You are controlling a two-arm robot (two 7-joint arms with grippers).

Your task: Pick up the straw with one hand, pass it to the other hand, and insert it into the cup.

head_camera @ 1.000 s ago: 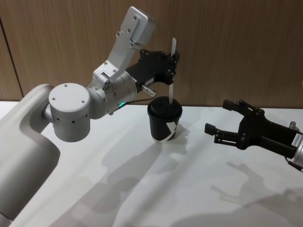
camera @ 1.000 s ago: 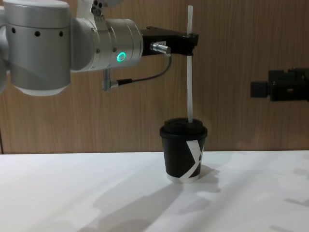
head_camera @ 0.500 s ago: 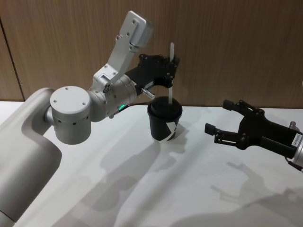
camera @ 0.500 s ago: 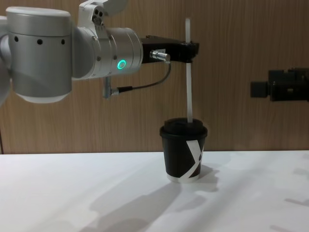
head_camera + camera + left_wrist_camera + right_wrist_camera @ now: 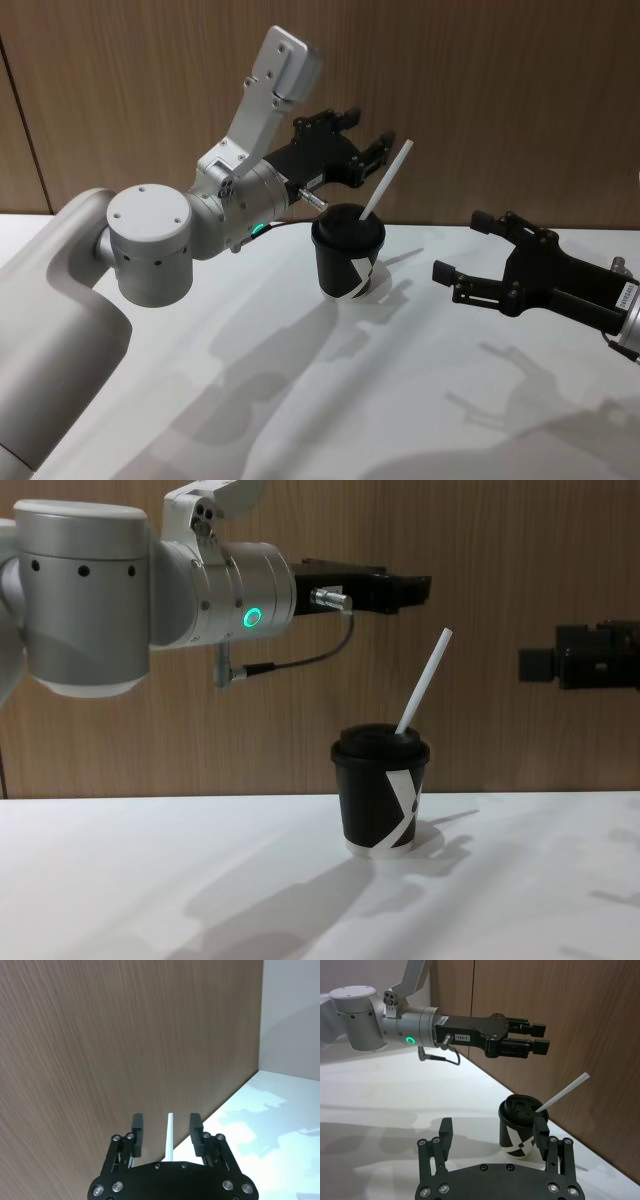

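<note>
Silver cylindrical left arm (image 5: pixel 90 590), green glowing ring (image 5: pixel 253 617), black cable (image 5: pixel 300 660), black screw-studded fingers (image 5: pixel 443 1136)

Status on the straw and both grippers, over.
Left gripper open above cup. Straw in lid, leaning, free. Right gripper open, off to the side. Nothing obstructing.

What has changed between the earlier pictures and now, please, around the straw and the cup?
The left tool has opened and let go of the straw, which it held upright over the cup a second ago. The straw now stands in the lid, leaning toward the robot's right. The cup has not moved, and the right tool stays open, off to the right.
</note>
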